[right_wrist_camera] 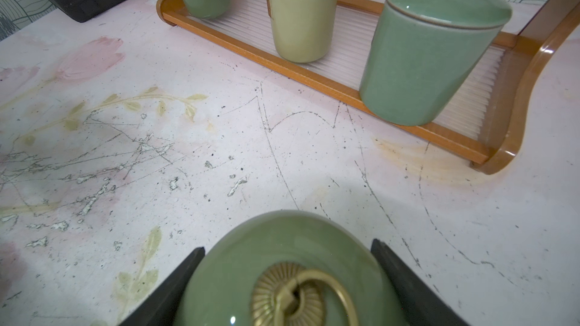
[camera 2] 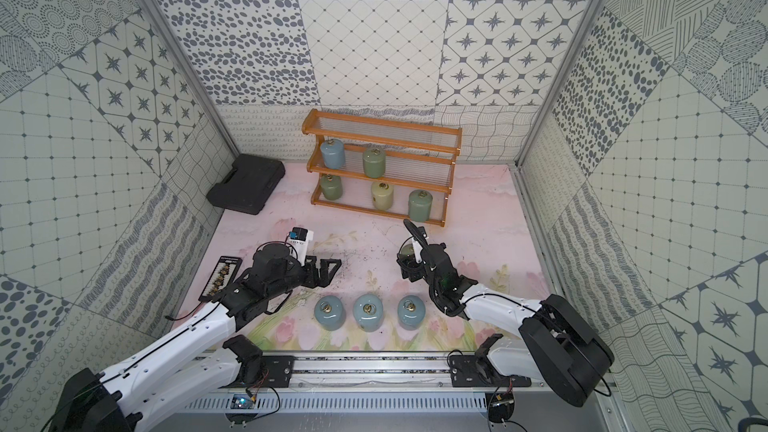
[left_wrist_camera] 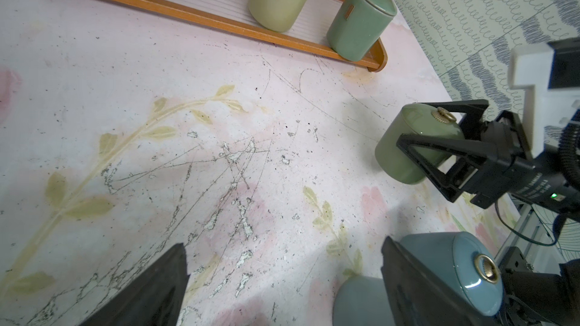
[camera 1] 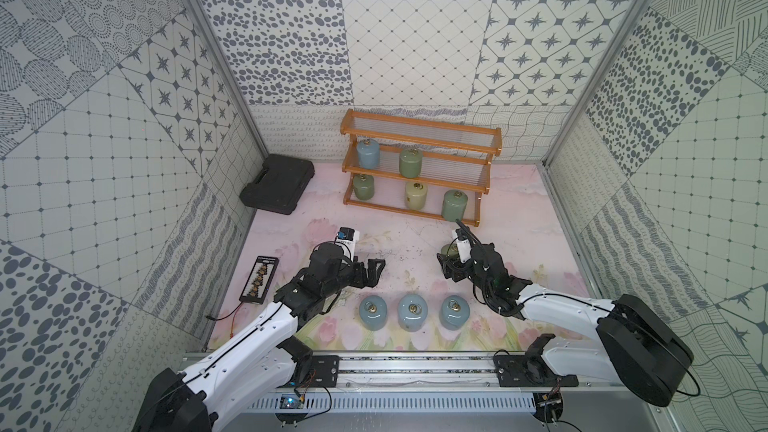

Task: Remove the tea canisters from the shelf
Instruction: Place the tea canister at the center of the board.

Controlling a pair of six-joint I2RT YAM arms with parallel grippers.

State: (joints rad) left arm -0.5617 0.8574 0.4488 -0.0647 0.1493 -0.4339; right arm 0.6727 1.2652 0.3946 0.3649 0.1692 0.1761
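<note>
Sage-green ceramic sits between the closed jaws of the right gripper (camera 1: 448, 261) in both top views. This held canister (camera 1: 450, 250) is off the shelf (camera 1: 419, 141), over the tabletop (camera 1: 407, 238), between the shelf's lower right end and the row of three pale blue canisters (camera 1: 412, 311) along the front edge. The shelf stands at the far edge. Its middle tier carries a pale blue canister (camera 1: 368, 153) and a sage-green canister (camera 1: 410, 162). Its bottom tier carries a left sage-green canister (camera 1: 363, 187), a cream canister (camera 1: 416, 195) and a right sage-green canister (camera 1: 454, 205). The left gripper (camera 1: 376, 268) hangs left of centre with jaws spread wide and nothing between them. A black case (camera 1: 277, 189) lies in the far left corner.

Left wrist view: the view between the left gripper's fingers shows tabletop and part of a pale blue canister. The right gripper (left_wrist_camera: 408, 122) clamps the held canister (left_wrist_camera: 405, 152) by its side wall. Whether the base touches the tabletop cannot be determined.

Right wrist view: both fingers (right_wrist_camera: 175, 290) press the sides of the held canister (right_wrist_camera: 282, 255), with its brass ring knob (right_wrist_camera: 301, 296) facing the camera. The cream canister (right_wrist_camera: 301, 17) and right sage-green canister (right_wrist_camera: 423, 58) stand upright on the bottom tier.
</note>
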